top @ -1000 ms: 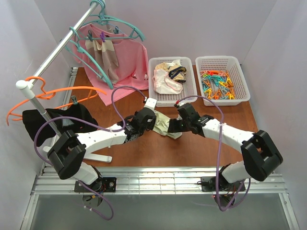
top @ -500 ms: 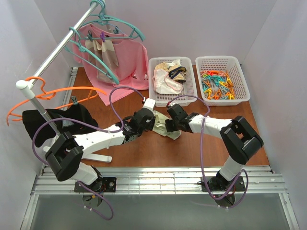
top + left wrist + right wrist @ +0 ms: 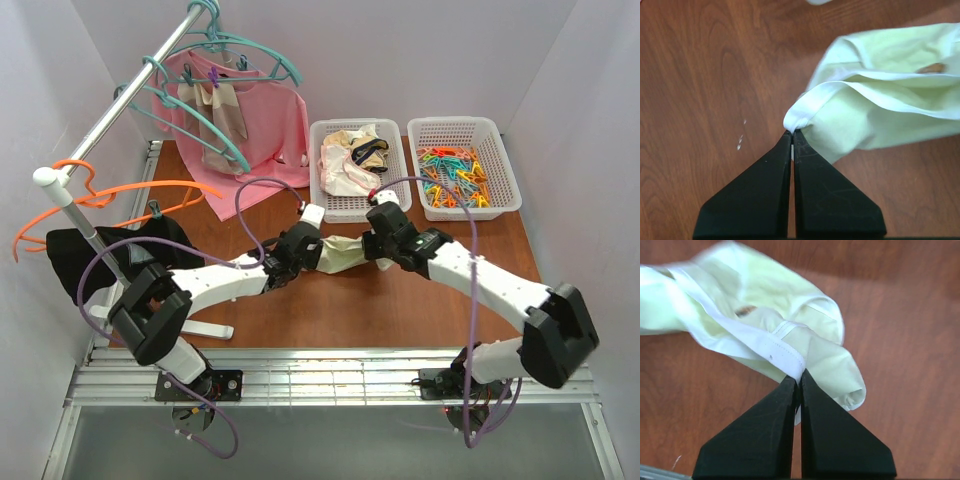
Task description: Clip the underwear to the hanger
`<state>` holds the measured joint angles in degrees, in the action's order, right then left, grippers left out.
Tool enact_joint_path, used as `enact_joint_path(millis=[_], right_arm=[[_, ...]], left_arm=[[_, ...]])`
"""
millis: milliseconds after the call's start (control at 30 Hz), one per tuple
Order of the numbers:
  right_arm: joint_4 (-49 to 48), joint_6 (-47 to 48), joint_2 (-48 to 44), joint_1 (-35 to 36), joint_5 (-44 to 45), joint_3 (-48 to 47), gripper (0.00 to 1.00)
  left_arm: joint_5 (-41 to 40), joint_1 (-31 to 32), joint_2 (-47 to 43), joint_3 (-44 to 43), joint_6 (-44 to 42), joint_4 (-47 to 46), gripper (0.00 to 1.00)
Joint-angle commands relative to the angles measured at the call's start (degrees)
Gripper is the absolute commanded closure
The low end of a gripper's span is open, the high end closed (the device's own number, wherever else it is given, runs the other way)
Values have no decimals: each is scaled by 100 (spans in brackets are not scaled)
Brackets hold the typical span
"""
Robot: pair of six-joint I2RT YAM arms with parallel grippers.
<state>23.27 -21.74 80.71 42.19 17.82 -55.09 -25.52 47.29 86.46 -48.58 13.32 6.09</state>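
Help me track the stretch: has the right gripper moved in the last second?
Yes. The right gripper, shut on the underwear, has shifted up the view, nearer the garment basket front wall.

Thin matt cloth underwear (image 3: pixel 880 115); smooth wood-grain table (image 3: pixel 700 75).

Soft, even light fills all 3 pictures, and the brown wooden table (image 3: pixel 350 305) shows only faint shadows. In the right wrist view the top edge of the pale cream-yellow underwear (image 3: pixel 750 325) looks blurry. The left wrist view is sharp.
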Motion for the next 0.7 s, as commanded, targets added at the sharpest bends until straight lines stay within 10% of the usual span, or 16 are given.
enact_joint_path(millis=[0, 233, 600, 667], right_arm=[[862, 178, -739, 26, 651, -449, 99], [1742, 354, -1715, 26, 777, -758, 99], [724, 266, -1137, 1791, -1157, 324, 99], [417, 380, -794, 2168, -1578, 271, 99]], left_arm=[[91, 9, 466, -625, -347, -511, 100], [-164, 9, 917, -1418, -769, -1485, 100], [-523, 9, 619, 717, 591, -1770, 100], [-752, 9, 496, 955, 977, -1349, 85]])
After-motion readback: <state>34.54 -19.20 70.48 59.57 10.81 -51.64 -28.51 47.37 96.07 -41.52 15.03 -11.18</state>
